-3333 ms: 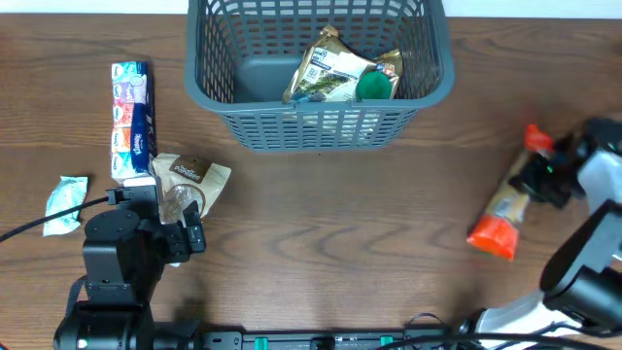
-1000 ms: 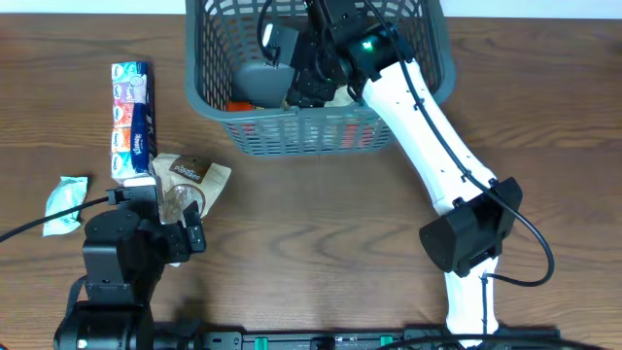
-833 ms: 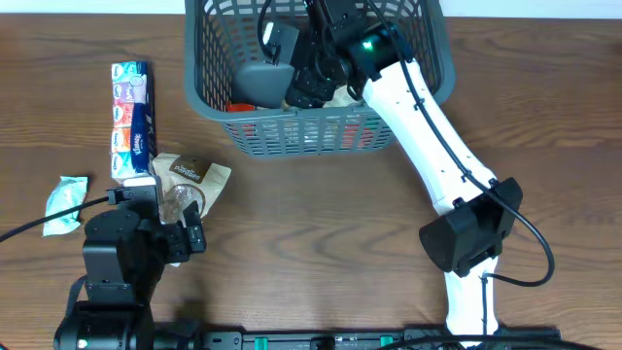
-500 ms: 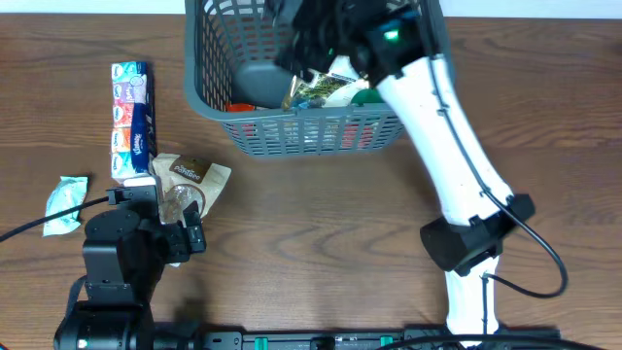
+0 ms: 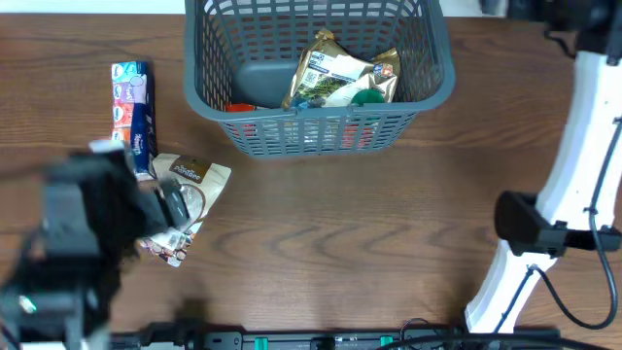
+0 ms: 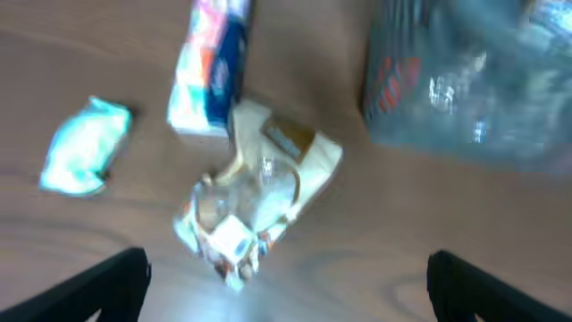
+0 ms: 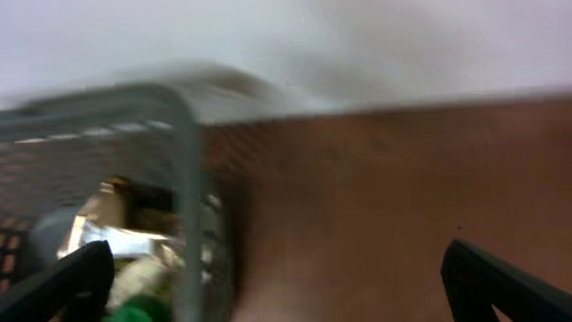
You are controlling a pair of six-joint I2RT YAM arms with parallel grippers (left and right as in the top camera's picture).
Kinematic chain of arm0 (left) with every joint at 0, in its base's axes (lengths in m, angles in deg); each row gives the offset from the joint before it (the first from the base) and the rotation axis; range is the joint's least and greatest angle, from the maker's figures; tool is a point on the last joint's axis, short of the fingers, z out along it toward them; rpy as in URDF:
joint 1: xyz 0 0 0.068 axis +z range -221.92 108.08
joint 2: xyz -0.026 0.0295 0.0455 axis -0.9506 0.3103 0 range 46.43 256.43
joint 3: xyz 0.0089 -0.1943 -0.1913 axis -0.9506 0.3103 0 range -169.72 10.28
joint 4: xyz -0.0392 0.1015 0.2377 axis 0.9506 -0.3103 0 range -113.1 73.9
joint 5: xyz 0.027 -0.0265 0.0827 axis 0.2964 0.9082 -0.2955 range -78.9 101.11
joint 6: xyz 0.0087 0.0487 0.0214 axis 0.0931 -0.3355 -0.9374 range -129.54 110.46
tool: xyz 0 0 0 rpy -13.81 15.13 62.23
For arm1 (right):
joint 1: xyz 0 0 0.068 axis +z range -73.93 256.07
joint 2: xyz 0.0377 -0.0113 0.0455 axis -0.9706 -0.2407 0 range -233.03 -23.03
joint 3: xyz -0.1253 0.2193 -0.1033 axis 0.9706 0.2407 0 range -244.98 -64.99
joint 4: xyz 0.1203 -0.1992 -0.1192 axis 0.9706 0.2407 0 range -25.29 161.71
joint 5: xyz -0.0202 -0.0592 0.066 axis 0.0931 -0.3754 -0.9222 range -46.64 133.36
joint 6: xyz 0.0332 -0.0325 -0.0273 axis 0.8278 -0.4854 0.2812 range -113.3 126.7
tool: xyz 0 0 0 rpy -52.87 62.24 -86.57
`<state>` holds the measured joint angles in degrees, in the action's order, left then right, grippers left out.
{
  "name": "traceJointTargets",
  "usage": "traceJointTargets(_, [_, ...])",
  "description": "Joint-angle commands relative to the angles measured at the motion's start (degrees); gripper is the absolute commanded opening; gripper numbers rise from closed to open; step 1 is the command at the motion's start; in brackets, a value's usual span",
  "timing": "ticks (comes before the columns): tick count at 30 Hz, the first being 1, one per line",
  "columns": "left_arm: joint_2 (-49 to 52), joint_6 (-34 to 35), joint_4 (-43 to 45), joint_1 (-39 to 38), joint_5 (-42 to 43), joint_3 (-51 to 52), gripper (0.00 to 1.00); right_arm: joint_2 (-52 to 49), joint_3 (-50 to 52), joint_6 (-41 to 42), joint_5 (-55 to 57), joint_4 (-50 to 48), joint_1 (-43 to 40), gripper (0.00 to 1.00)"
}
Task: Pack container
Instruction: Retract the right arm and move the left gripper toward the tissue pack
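On my overhead feed the container [image 5: 311, 134] sat at the far edge of the table [image 5: 389, 224], a little left of centre, upright, its lattice front wall facing me. Inside it lay a gold-and-white snack packet [image 5: 335, 70], propped at a tilt against the right half, with something green [image 5: 367, 93] tucked at its lower right corner. An orange packet [image 5: 243, 105] lay low on the base at the front left, showing through the slots.

Left of the container, well apart from it, a tall tissue pack [image 5: 133, 102] lay lengthwise on the table. A brown pouch [image 5: 192, 185] with a clear window lay just at its near end — touching or almost, I could not tell which. My left arm [image 5: 78, 228] was a blur over that corner. Through its wrist camera I saw the left fingers [image 6: 107, 282] spread wide with nothing between them, hanging above the pouch. A small teal packet [image 6: 85, 156] lay off to the side of the tissue pack.

The right arm [image 5: 583, 146] reached up along the right side of the table, clear of the container. Its wrist view was blurred, but the right fingers [image 7: 71, 277] stood wide apart and empty — the container's corner was below them, at the left of that view.
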<state>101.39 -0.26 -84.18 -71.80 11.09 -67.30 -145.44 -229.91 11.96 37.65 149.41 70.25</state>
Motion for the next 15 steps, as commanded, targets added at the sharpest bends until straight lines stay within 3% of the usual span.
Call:
traceJointTargets(1, [11.3,0.7,-4.0,3.4,-0.8,-15.1,0.98,-0.2,2.2,3.4,-1.8,0.9,-2.5,0.99])
traceJointTargets(5, [26.0,-5.8,-8.6,9.1,1.1,-34.8,0.98,-0.2,5.6,1.8,-1.6,1.2,-4.8,0.99])
traceJointTargets(8, [34.1,-6.4,-9.5,12.7,1.3,-43.9,0.98,-0.2,8.4,1.8,0.9,1.3,-6.0,0.99])
traceJointTargets(15, [45.8,-6.6,-9.2,18.0,1.2,-47.2,0.98,-0.2,16.6,2.9,4.0,1.0,-8.4,0.99])
